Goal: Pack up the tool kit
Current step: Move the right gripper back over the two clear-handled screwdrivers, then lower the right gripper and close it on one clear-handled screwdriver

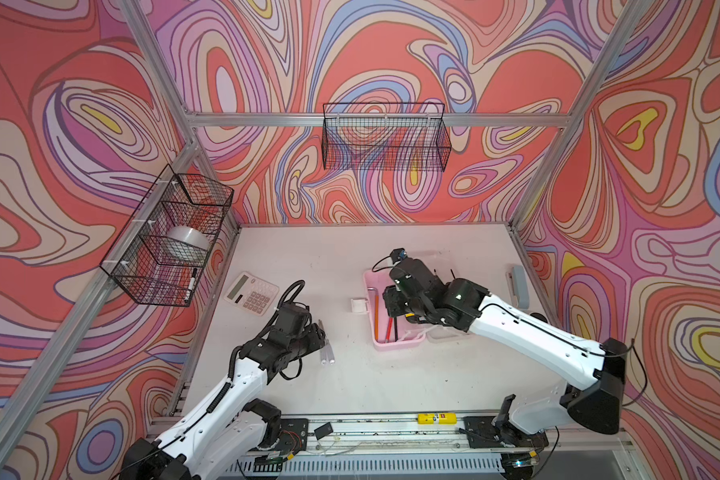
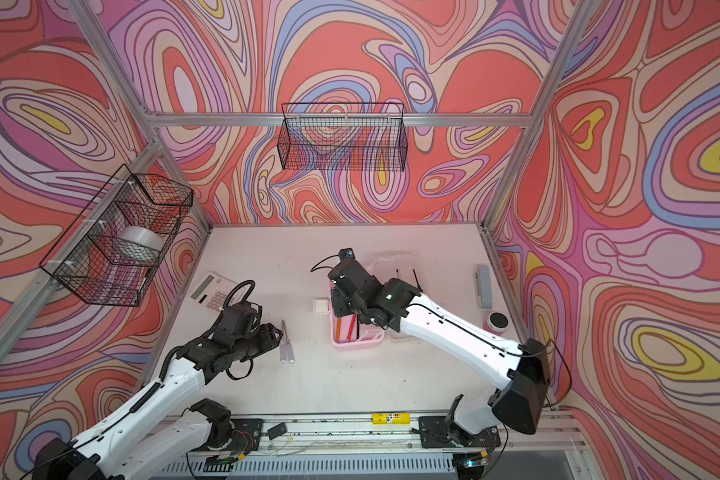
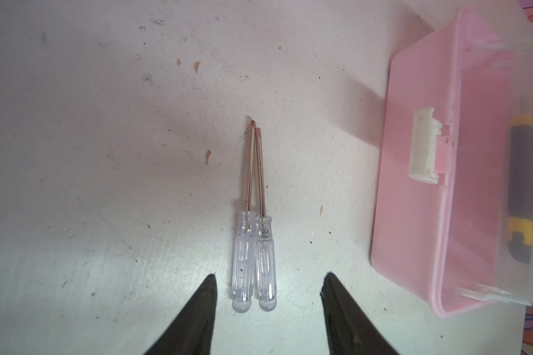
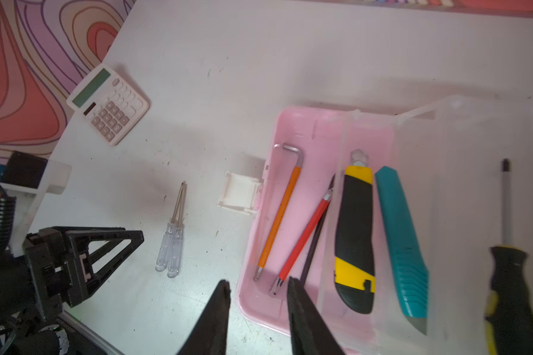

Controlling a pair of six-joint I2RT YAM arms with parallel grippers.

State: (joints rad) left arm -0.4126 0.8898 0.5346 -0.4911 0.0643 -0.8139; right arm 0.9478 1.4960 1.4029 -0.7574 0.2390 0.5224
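Since the two small screwdrivers lie outside the box, step in hand: picking the pair up and laying it inside, as I judge it.
calculator (image 1: 251, 293): at 9 o'clock on the table, at 10 o'clock of the left arm's wrist; not a tool, so leave it.
left gripper (image 3: 270, 276): jaws apart and empty, one tip on each side of the handle ends.
screwdrivers (image 3: 254, 255): side by side and touching, flat on the table at 8 o'clock of the box, well apart from it; blades toward 12, clear handles toward 6.
grip advice: come straight down and close across both handles at once. They are round and slick, so one may roll or squirt out; a bite at mid-handle should hold better than one at the ends.
box (image 4: 302, 132): pink, open, just at 3 o'clock of the table's middle; pens and a hex key in the pink half, two knives beside them under the clear lid (image 4: 462, 153).
right gripper (image 4: 258, 280): jaws narrowly apart with nothing between them, poised over the box's 6 o'clock end; best kept off the drop spot.
big screwdriver (image 4: 505, 276): at 3 o'clock of the box, on or beside the lid, I cannot tell.
stapler (image 1: 518, 284): at the table's 3 o'clock edge; leave it.
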